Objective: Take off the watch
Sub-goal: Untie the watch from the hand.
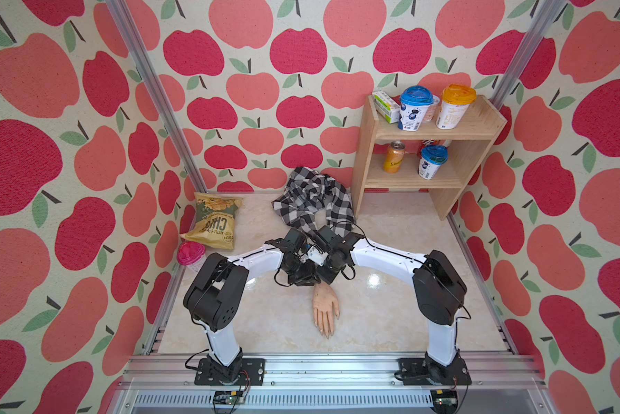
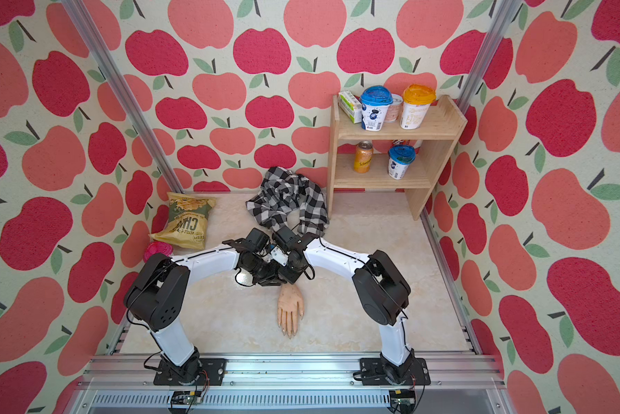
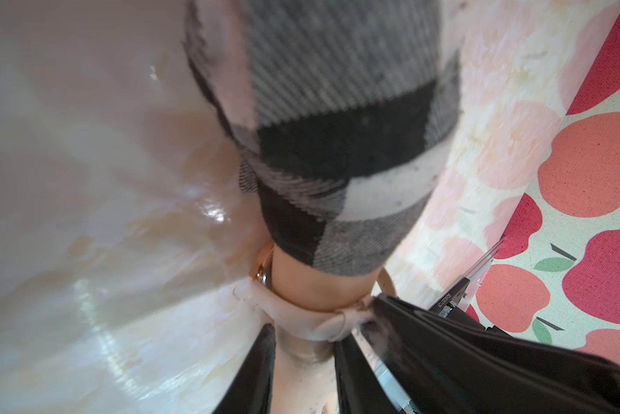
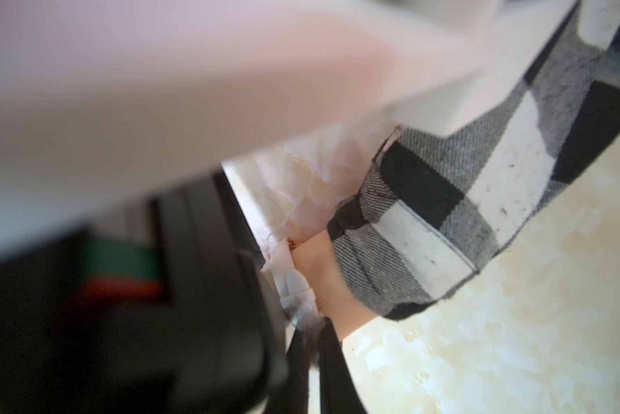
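Honestly, the right gripper [image 4: 314, 333] is pinched tight on the thin white strap [image 3: 294, 320] of the round rose-gold wristwatch [image 3: 263, 272] just ahead of the left gripper [image 3: 305, 340] hugging the peach mannequin wrist [image 3: 312, 286], so a yank might slip or drag that wrist along.

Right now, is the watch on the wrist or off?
On. The watch wraps the mannequin wrist beside the plaid sleeve. Buckle undone or not: cannot tell.

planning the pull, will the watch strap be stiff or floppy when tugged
Likely floppy: the thin watch strap curves snugly round the wrist. Probably light: the case looks slim. It may slip, as the right gripper pinches only its end.
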Motion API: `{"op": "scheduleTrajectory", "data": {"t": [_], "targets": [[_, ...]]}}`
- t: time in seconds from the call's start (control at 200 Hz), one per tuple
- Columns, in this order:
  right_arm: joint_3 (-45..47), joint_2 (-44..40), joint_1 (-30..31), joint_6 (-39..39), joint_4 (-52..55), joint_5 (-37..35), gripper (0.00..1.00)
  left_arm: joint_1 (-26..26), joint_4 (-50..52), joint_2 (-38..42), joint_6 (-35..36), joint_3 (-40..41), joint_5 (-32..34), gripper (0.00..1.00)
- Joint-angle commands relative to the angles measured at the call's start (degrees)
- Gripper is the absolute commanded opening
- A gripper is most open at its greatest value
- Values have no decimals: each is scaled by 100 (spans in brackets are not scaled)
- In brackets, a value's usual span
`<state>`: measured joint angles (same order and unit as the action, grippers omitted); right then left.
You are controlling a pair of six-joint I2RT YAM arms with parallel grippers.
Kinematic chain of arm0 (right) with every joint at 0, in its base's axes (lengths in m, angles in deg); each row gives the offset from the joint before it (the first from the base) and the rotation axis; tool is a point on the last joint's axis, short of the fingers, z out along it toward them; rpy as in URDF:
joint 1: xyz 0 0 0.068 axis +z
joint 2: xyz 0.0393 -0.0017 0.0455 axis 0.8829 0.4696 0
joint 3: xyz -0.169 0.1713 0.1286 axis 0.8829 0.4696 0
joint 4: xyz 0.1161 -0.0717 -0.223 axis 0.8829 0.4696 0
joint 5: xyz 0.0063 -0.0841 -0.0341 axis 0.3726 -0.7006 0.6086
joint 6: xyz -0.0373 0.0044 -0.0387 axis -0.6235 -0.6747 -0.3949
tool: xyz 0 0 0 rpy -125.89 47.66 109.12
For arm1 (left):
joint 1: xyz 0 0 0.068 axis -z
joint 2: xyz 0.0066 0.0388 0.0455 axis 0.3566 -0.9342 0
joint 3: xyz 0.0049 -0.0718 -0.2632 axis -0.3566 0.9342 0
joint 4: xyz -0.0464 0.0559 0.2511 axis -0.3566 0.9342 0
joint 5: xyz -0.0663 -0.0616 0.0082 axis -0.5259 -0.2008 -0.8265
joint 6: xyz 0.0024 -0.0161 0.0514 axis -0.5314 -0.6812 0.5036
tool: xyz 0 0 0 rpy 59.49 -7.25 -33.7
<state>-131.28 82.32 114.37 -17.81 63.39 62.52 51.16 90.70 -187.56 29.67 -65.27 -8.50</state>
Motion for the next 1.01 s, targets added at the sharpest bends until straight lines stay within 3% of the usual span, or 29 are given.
{"op": "scheduleTrajectory", "data": {"t": [0.0,0.13,0.46,0.69,0.955,1.0], "targets": [[203,-13,11,-99,108,-176,0,-38,10,-302,115,-108,439,27],[339,-151,-48,-29,97,-281,0,-38,31,-371,125,-181,463,16],[873,-675,-280,263,-247,-33,0,-64,26,-475,150,-197,508,0],[1426,-1099,-529,507,-544,536,0,-95,52,-432,212,-173,568,0],[1491,-1179,-571,539,-577,715,0,-83,-24,-345,348,-173,543,0],[1489,-1170,-588,557,-588,769,0,-73,-82,-253,413,-156,513,7]]}}
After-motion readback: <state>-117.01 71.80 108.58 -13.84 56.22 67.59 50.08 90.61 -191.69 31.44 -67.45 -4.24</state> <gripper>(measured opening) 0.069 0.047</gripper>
